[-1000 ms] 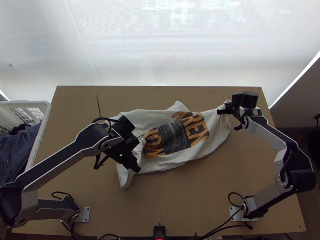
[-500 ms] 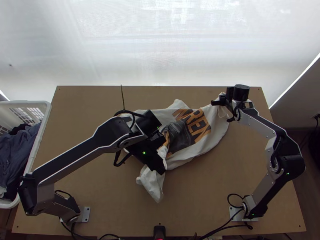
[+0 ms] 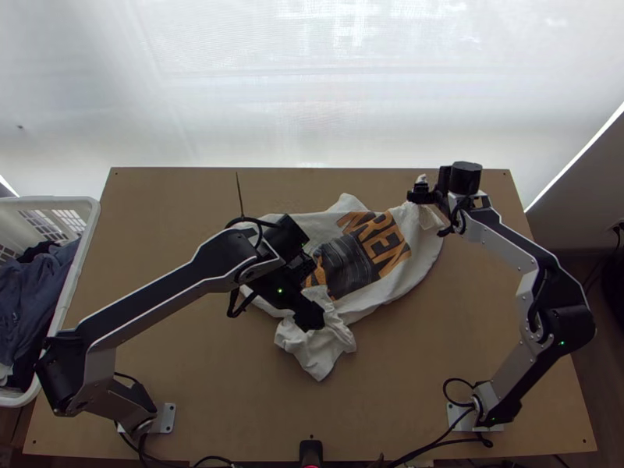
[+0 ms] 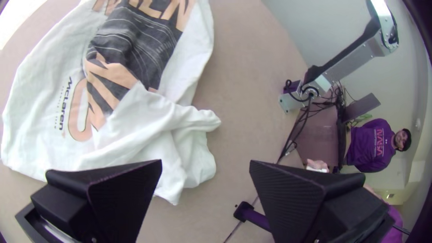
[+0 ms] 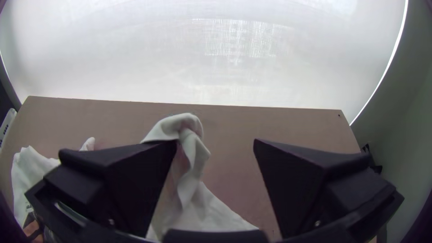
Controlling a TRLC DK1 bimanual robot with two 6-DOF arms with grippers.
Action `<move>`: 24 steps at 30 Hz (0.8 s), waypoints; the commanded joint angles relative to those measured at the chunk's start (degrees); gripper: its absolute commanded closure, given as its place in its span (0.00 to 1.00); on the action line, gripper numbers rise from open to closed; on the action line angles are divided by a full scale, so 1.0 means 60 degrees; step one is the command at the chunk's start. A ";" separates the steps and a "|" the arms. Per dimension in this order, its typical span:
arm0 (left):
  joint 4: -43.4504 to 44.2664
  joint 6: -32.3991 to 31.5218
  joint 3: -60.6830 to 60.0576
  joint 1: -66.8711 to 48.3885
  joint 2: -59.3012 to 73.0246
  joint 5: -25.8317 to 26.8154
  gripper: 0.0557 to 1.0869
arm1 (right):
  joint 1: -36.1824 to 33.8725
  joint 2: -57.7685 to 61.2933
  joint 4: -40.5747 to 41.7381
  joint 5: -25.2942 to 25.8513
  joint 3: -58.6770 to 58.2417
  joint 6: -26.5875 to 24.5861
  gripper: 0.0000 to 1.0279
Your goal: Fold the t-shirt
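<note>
Both left end effector (image 3: pixel 312 293) and right end effector (image 3: pixel 431 212) gaping wide, empty, at the soft, rumpled, block-lettered white t-shirt (image 3: pixel 420 261).

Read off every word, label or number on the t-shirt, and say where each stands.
"McLaren": small dark print on the t-shirt.
"REN": large orange letters on the t-shirt, above the dark picture in the left wrist view; what comes before them is cut by creases.
Orange letters below that picture: too folded to read as a word.
Tiny line beside "McLaren": too small to read.
</note>
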 commanded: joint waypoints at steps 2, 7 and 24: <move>0.0423 -0.0035 -0.0299 0.1363 -0.0251 -0.0891 0.05 | 0.0257 -0.1102 -0.0606 0.0017 -0.0400 0.0344 0.03; 0.1053 0.0272 -0.1236 0.3677 -0.0763 -0.1331 0.05 | 0.0814 -0.2816 -0.1339 -0.0012 -0.0928 0.0432 0.03; 0.4188 0.1986 -0.2408 0.7090 0.0731 -0.3133 0.05 | 0.2908 -0.5599 -0.4752 -0.0730 -0.1382 0.0740 0.03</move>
